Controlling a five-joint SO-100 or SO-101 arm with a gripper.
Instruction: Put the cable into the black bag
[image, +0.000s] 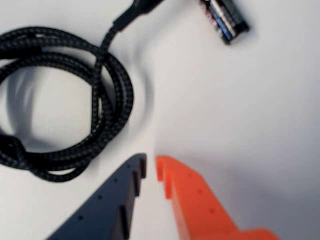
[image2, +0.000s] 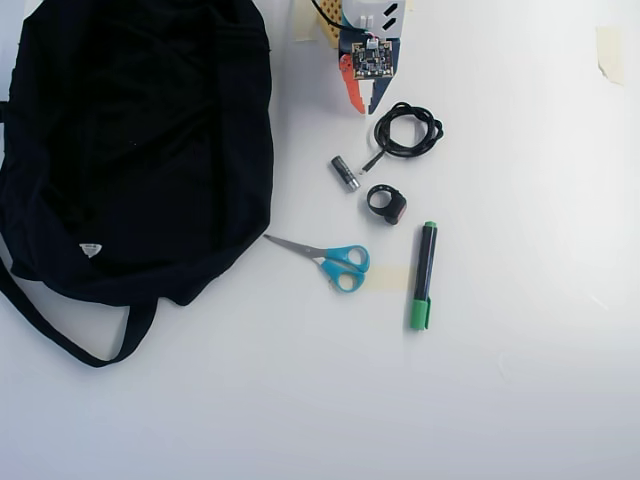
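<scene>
Fingers (image: 151, 167) are almost closed, just a thin gap between the orange and dark one, holding nothing, tips over bare white table (image2: 520, 400). Wrist view puts the cable (image: 65, 100) coiled just left of them; overhead it's right beside the arm, near a small battery (image2: 345, 173). Black bag (image2: 135, 140) sits way off left.

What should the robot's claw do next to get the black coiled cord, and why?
Probably open and shift sideways over the coiled black braided cable. In the wrist view the orange-and-dark-blue gripper looks nearly shut and sits beside the coil, not over it. The large black fabric bag comes later.
</scene>
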